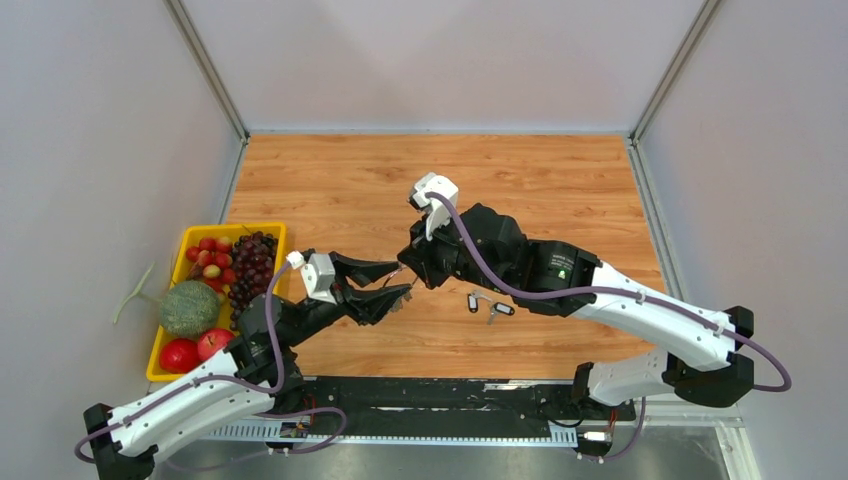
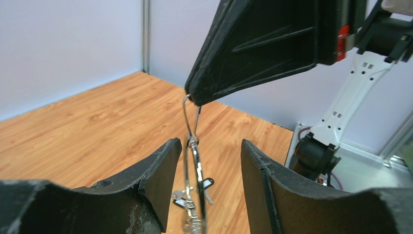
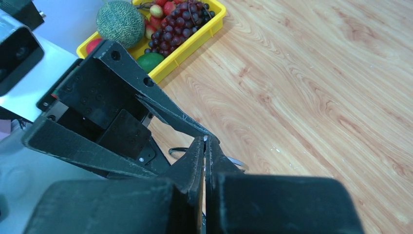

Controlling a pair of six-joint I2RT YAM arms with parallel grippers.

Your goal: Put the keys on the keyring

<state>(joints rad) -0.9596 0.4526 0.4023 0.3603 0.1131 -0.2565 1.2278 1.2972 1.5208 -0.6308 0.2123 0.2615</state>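
Table (image 1: 560, 190): bare wood lies under both grippers. A dropped ring would land here, possibly under the right arm where it is awkward to reach.
Fruit tray (image 1: 232, 228): yellow, behind the left gripper and well apart from the work. I see little risk from it.
Right gripper (image 3: 205, 142): fingers pressed together, pinching the top loop of the keyring at their very tips. The hold is on thin wire with little pad behind it, so a tug or a twist could pull the ring free.
Left gripper (image 2: 210, 142): jaws apart, tips just below the right gripper's tips, with the ring hanging in the gap. I cannot tell whether either finger touches the wire. Closing off-centre could push the ring sideways and lever it out of the other pinch. The two sets of fingertips are near enough to knock together.
Keyring (image 2: 197, 165): hangs straight down from the right gripper's tips and runs between the left fingers. Being free below, it can swing and spoil the aim, or snag a finger if the left gripper pulls away.
Silver key cluster (image 2: 187, 202): at the ring's low end, hanging below the left fingertips. Its weight adds to the pull on the pinch.
Black-headed keys (image 1: 473, 302): both lie on the table beside the right forearm, behind that gripper's tips. Neither is on the ring. Neither is held, and a reach for them means passing close under the right arm.
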